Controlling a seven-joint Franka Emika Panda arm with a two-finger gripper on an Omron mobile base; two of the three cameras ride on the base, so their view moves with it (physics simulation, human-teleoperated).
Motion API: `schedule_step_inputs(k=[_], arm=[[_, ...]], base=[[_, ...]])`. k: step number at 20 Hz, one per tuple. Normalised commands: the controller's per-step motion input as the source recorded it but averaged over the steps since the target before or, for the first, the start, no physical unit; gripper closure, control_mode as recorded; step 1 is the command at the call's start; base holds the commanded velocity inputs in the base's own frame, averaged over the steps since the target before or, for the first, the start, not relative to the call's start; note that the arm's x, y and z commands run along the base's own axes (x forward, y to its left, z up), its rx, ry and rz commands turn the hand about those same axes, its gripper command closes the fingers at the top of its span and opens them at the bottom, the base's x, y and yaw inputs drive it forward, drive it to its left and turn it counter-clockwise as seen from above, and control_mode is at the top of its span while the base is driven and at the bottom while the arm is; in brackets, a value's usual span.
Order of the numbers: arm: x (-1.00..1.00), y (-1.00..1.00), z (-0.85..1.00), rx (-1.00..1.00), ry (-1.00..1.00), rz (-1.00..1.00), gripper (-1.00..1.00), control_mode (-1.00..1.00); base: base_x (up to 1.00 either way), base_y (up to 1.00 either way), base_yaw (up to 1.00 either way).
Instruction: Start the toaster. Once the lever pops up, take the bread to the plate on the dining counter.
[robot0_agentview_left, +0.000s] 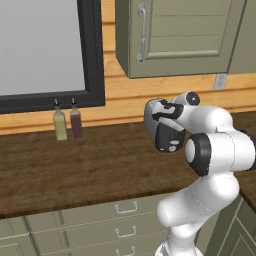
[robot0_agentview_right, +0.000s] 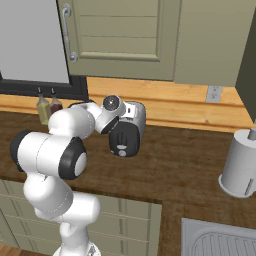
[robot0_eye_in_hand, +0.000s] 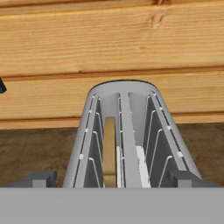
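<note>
The toaster (robot0_agentview_left: 165, 131) (robot0_agentview_right: 127, 130) is silver with a dark front and stands on the wood-topped counter against the plank wall. In the hand view I look down onto its top (robot0_eye_in_hand: 124, 131), where a tan slice of bread (robot0_eye_in_hand: 109, 148) stands in the left slot. My gripper (robot0_eye_in_hand: 111, 181) is open just above the toaster. Its two dark fingertips (robot0_eye_in_hand: 39, 179) sit wide apart, one to each side of the toaster's body, with nothing held. The hand (robot0_agentview_left: 169, 111) hovers over the toaster's top. The plate and the dining counter are out of view.
Two small bottles (robot0_agentview_left: 60, 125) (robot0_agentview_left: 76, 122) stand at the wall under a dark-framed window. A paper towel roll sits to the right, with a sink (robot0_agentview_right: 220, 240) in front of it. A wall cabinet (robot0_agentview_left: 175, 35) hangs overhead. Handled drawers (robot0_agentview_left: 125, 207) lie below the counter.
</note>
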Motion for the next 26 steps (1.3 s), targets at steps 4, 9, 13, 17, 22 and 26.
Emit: schedule_step_inputs(k=[4, 9, 13, 17, 22, 26], arm=[[0.00, 0.00, 0.00, 0.00, 0.00, 0.00, -1.00, -1.00], [0.00, 0.00, 0.00, 0.00, 0.00, 0.00, -1.00, -1.00], [0.00, 0.00, 0.00, 0.00, 0.00, 0.00, -1.00, -1.00], [0.00, 0.00, 0.00, 0.00, 0.00, 0.00, -1.00, -1.00], [0.00, 0.00, 0.00, 0.00, 0.00, 0.00, -1.00, -1.00], [0.00, 0.00, 0.00, 0.00, 0.00, 0.00, -1.00, -1.00]], base=[[0.00, 0.00, 0.00], [0.00, 0.00, 0.00], [0.00, 0.00, 0.00], [0.00, 0.00, 0.00], [0.00, 0.00, 0.00], [0.00, 0.00, 0.00]])
